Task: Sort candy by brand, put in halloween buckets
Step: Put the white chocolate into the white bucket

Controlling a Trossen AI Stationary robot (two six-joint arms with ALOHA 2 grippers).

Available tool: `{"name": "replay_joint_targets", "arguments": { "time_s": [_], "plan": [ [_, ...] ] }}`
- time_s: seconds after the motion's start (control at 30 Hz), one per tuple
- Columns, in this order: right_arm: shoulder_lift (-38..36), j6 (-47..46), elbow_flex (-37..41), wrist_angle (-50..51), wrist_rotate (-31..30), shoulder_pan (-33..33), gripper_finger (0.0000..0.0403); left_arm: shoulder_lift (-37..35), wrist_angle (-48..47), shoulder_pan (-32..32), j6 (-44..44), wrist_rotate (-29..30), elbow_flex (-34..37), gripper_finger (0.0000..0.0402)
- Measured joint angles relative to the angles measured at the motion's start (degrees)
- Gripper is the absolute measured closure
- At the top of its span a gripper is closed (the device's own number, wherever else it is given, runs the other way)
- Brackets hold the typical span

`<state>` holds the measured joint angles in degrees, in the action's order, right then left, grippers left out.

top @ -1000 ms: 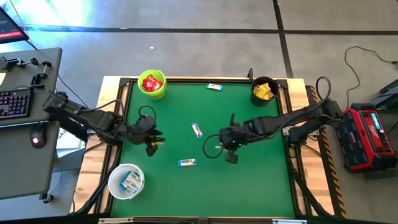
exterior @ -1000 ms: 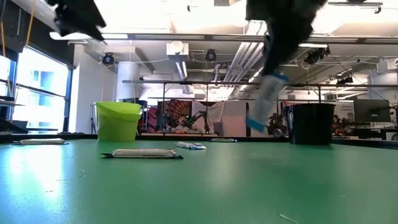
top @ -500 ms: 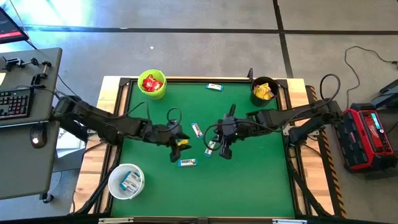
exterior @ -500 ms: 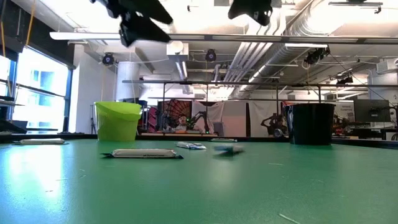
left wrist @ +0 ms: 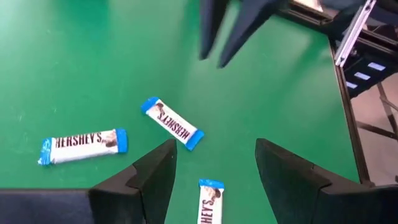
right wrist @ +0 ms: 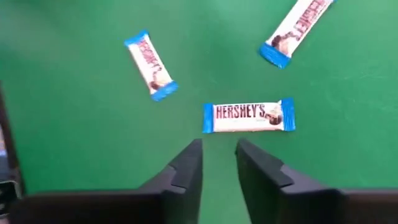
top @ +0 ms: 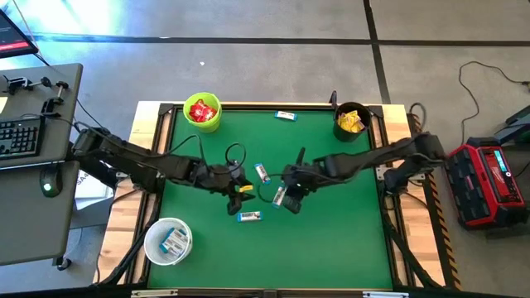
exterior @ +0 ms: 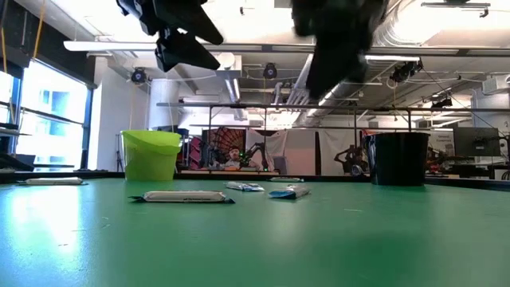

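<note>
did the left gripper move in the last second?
Yes. In the high view the left gripper has swung from near the table's left edge toward the middle, farther from the green bucket, over the white-and-blue bars.

In the high view both arms reach toward the frame's centre, the left arm from the left edge and the right arm from the right. The left gripper (top: pixel 237 197) hangs just left of centre, fingers (left wrist: pixel 152 180) about half open. The right gripper (top: pixel 286 196) sits just right of centre, its fingers (right wrist: pixel 186 171) a narrow gap apart.
</note>
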<state>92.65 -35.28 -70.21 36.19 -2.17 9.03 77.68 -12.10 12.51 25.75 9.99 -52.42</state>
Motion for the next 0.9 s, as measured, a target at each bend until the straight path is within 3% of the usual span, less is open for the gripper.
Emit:
{"name": "replay_joint_targets", "arguments": {
  "time_s": [0.27, 0.43, 0.63, 0.9],
  "plan": [
    [8.4, 13.1, 0.8, -4.8, 13.1, -9.9, 0.0257, -0.9, 4.8, 2.4, 4.5, -2.5, 5.5, 0.0190],
    [11.0, 21.7, 0.9, -4.8, 19.4, -16.3, 0.0251, -3.6, 11.2, 4.9, 10.1, -2.2, 10.5, 0.0190],
    [15.0, 28.4, 0.9, -5.5, 29.1, -20.7, 0.0251, -5.5, 11.7, 6.9, 13.0, -0.7, 12.4, 0.0190],
    [19.5, 31.3, 0.9, -6.8, 32.8, -21.4, 0.0251, -5.4, 10.6, 8.0, 14.6, -0.4, 12.4, 0.0190]
  ]
}}
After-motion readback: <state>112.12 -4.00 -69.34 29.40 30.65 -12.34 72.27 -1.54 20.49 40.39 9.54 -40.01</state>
